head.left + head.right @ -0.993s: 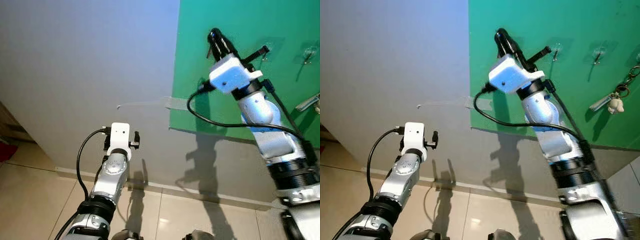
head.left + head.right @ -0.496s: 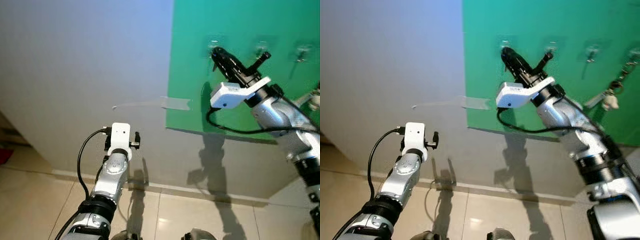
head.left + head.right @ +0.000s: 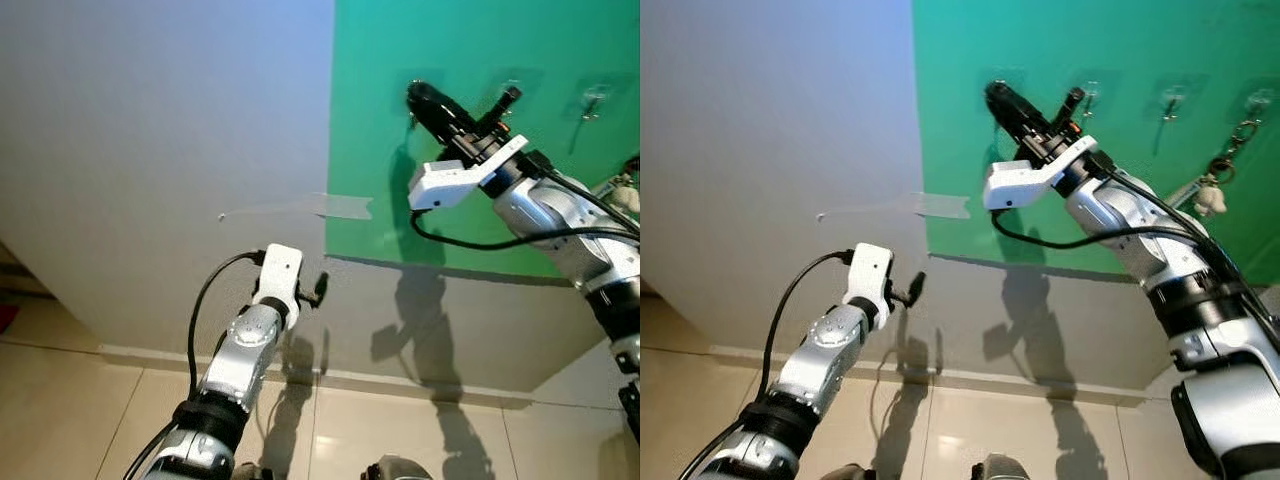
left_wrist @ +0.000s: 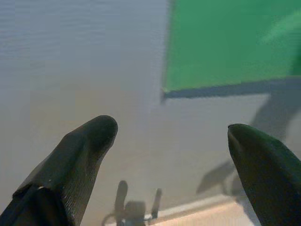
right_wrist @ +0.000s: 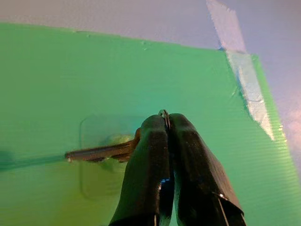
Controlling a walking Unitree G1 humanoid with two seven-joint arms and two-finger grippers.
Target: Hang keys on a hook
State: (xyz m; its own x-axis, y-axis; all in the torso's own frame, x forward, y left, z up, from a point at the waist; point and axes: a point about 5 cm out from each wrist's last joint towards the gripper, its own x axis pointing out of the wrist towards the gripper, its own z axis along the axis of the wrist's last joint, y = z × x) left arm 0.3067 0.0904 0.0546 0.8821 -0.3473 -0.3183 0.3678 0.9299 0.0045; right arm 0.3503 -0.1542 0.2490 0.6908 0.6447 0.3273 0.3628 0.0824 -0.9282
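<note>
My right gripper (image 3: 420,98) is raised against the green board (image 3: 380,150), with its tips at the leftmost clear stick-on hook (image 5: 96,174). It is shut on the ring of a key (image 5: 101,153). The key's blade lies across the hook's clear pad. More clear hooks (image 3: 1173,100) run along the board to the right. Another key set with a pale charm (image 3: 1218,188) hangs from the far right one. My left gripper (image 4: 171,129) is open, held low in front of the grey wall with nothing between its fingers.
A strip of tape (image 3: 345,207) holds the board's left edge to the grey wall (image 3: 150,150). Beige floor tiles (image 3: 80,390) and a skirting board run below. My arms cast shadows on the wall under the board.
My right gripper has tipped from pointing upward to pointing at the leftmost hook, still holding the key. My left arm has swung rightward. The camera has shifted slightly.
</note>
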